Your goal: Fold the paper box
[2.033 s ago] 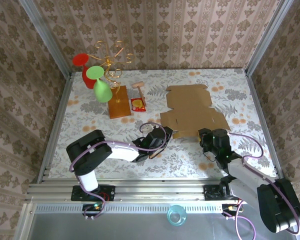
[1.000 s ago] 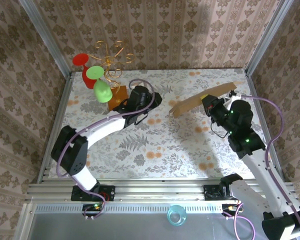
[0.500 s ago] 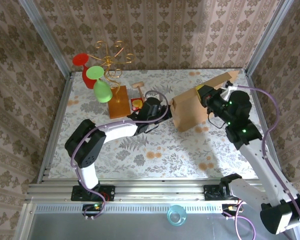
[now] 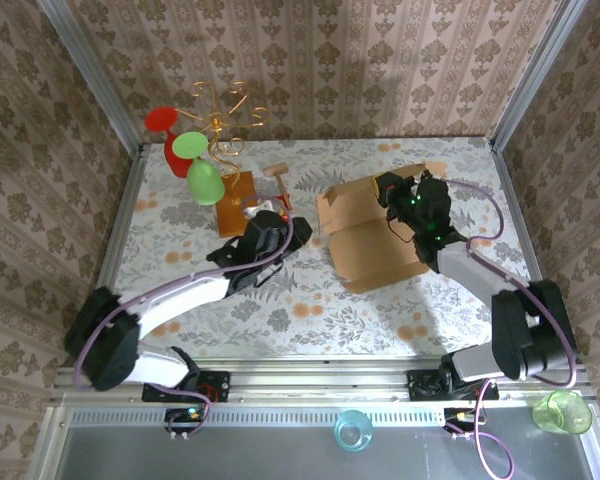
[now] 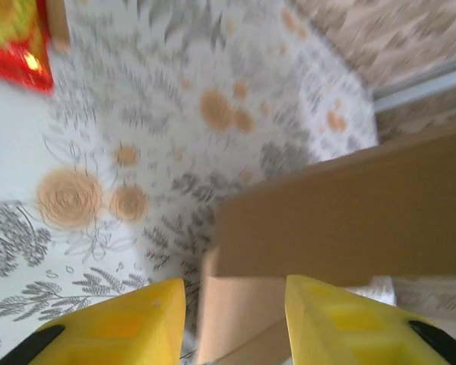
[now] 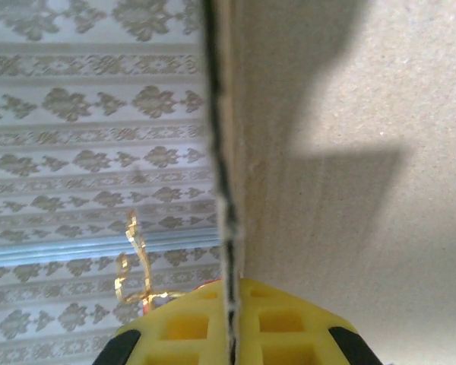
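The paper box (image 4: 375, 250) is brown cardboard, partly folded, with one panel on the table and another raised at the back. My right gripper (image 4: 388, 190) is shut on that raised panel; in the right wrist view the cardboard edge (image 6: 228, 152) runs straight down between the yellow fingers of the right gripper (image 6: 232, 285). My left gripper (image 4: 285, 232) sits just left of the box, a little apart from it. In the left wrist view the left gripper (image 5: 235, 285) is open, and a corner of the box (image 5: 342, 213) stands just ahead of its gap.
An orange-brown wooden board (image 4: 238, 205) with a gold wire stand (image 4: 223, 110) holds a red glass (image 4: 163, 120) and a green glass (image 4: 202, 180) at the back left. A red packet (image 5: 11, 42) lies near it. Metal rails edge the table.
The right gripper has raised one panel of the box, which lay flat on the table. The left arm has moved to the left, and its jaws are a little wider.
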{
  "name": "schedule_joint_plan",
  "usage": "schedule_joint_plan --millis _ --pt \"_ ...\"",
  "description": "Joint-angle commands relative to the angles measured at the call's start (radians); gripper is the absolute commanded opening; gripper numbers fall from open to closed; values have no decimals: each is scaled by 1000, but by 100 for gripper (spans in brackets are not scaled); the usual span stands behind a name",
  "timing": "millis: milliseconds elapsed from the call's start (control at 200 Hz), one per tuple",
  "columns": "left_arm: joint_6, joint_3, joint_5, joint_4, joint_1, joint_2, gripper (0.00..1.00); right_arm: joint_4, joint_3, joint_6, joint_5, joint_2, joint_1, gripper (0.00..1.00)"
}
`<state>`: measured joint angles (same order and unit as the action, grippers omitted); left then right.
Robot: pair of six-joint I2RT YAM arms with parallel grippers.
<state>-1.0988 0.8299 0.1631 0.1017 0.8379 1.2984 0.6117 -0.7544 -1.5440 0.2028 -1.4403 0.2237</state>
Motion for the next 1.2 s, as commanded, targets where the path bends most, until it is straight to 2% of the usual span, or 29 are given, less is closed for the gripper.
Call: schedule_joint_plan --millis 0,80,235,370,475,525,665,805,925,1095,1195 --pt "36 30 92 -108 28 -59 43 174 41 -54 -51 -23 11 0" --pt "73 116 86 -146 47 -51 46 176 61 -51 -67 -25 25 0" --pt "99 256 43 -175 67 63 49 173 87 -53 -86 -30 34 0" --pt "84 272 38 -161 74 120 49 159 99 -72 -90 -33 34 0" --pt "111 246 127 -212 78 89 48 148 119 -87 -112 -32 33 0" --pt "118 203 141 -207 71 62 43 139 124 -88 -117 -32 25 0" --pt "132 12 61 -99 5 23 24 135 119 -103 -91 -54 -1 0" --pt "132 -96 -121 63 -98 133 9 133 115 -151 -66 -53 -11 0" --pt "136 -114 -168 199 -124 251 6 44 111 -152 -65 20 -11 0" --pt "123 -95 -215 384 -147 429 3 -159 74 -70 -83 128 -25 0" --pt "98 -87 -251 514 -154 520 1 -141 81 -77 -62 108 -42 0"
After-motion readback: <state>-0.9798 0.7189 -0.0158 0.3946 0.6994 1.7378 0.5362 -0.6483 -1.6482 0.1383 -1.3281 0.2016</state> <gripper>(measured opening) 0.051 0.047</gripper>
